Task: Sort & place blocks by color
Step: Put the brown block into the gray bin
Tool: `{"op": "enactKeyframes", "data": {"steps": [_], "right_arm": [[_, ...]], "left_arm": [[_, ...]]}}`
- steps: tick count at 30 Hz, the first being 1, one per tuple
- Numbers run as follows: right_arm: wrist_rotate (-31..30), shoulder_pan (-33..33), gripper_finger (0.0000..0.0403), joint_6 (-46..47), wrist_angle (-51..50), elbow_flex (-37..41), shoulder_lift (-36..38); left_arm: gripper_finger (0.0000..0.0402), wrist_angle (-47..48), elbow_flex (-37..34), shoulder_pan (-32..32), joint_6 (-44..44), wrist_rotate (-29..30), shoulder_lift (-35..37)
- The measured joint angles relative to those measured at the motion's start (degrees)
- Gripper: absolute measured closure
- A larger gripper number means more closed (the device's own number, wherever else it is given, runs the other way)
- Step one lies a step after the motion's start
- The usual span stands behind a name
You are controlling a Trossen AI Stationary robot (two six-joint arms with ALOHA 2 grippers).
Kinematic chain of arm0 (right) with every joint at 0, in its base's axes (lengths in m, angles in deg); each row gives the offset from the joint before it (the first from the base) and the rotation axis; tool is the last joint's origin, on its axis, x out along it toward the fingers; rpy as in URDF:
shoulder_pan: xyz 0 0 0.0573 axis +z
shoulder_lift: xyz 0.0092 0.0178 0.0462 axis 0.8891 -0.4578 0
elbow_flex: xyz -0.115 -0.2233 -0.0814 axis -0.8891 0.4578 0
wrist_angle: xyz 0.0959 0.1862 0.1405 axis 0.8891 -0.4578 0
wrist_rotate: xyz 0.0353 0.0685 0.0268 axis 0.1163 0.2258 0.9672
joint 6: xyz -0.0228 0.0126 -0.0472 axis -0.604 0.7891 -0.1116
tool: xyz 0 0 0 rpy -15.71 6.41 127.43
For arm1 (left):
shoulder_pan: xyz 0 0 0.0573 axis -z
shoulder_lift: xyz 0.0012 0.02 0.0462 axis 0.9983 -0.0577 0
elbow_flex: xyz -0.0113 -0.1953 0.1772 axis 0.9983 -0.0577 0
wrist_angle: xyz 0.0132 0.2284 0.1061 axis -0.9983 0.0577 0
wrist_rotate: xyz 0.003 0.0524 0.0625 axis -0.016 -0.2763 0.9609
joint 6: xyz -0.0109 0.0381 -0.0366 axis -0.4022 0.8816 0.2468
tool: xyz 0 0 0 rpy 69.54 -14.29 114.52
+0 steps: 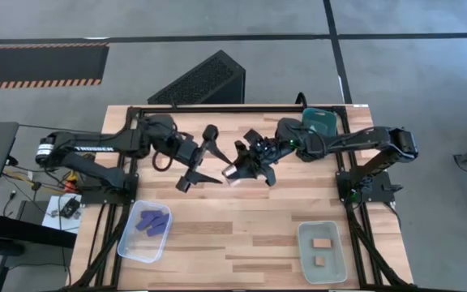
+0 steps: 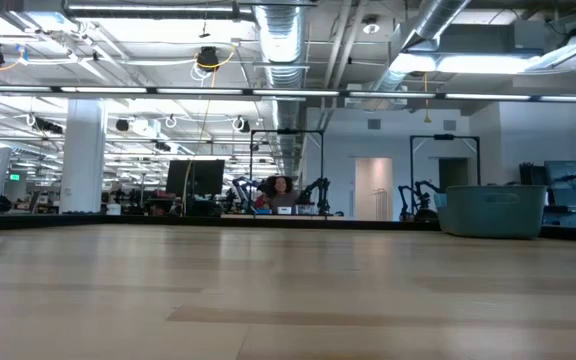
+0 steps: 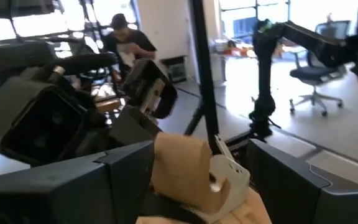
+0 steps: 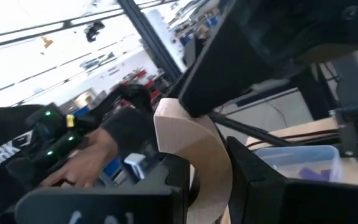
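Note:
A tan wooden arch block hangs high above the middle of the table, with my right gripper shut on it. My left gripper comes from the table's left and stands open and level. Its two fingers are on either side of the arch. Several dark blue-purple blocks lie in a clear bin near the front left. Two tan blocks lie in a clear bin near the front right. Neither gripper shows in the low view. My right gripper pinches the arch between its two fingers on its inner and outer curves, at one end. The fingers come level from the table's right side. The curved end sticks out past the fingertips, and the arch is clear of the table. My left gripper: I cannot tell whether its fingers touch the arch.
A teal bin stands at the table's far right corner and also shows in the low view as the teal bin. A black vented box lies on the floor beyond the far edge. Bare wood lies between the two front bins.

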Motion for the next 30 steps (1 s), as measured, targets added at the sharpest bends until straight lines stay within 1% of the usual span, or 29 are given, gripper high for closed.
{"op": "enactKeyframes", "data": {"steps": [6,9,13,16,20,23,25,28,30], "right_arm": [[0.8,1.3,0.0337,-0.1,0.1,0.0,0.0],[-0.6,1.8,0.0334,-0.9,-4.5,-0.1,0.2],[-1.2,2.6,0.0334,-2.5,-7.8,0.0,0.0],[-1.1,3.0,0.0333,-2.6,-8.0,0.0,0.0],[-1.1,3.5,0.0333,-3.6,-8.0,0.0,0.0],[-1.0,3.5,0.0332,-3.9,-7.8,0.0,0.0],[-0.8,3.5,0.0332,-3.9,-7.8,0.0,0.0],[-0.5,3.5,0.0332,-4.1,-8.2,0.0,0.0],[-0.4,3.5,0.0332,-4.1,-8.7,0.0,0.1]], "left_arm": [[0.015,8.9,7.0,-1.0,2.9,-3.9,-4.7],[0.015,13.0,9.3,-1.6,2.5,-5.8,-7.7],[0.0155,16.8,12.3,-2.3,2.6,-10.3,-9.0],[0.018,18.9,12.7,-2.5,2.9,-12.6,-9.4],[0.0239,18.6,12.9,-2.5,4.7,-16.2,-9.3],[0.028,19.0,12.9,-2.5,5.5,-16.3,-9.3],[0.0295,19.0,12.9,-2.5,5.7,-15.5,-9.2],[0.0294,19.1,12.9,-1.9,5.7,-13.8,-9.1],[0.0275,19.2,12.9,-1.6,4.7,-13.1,-9.1]]}}
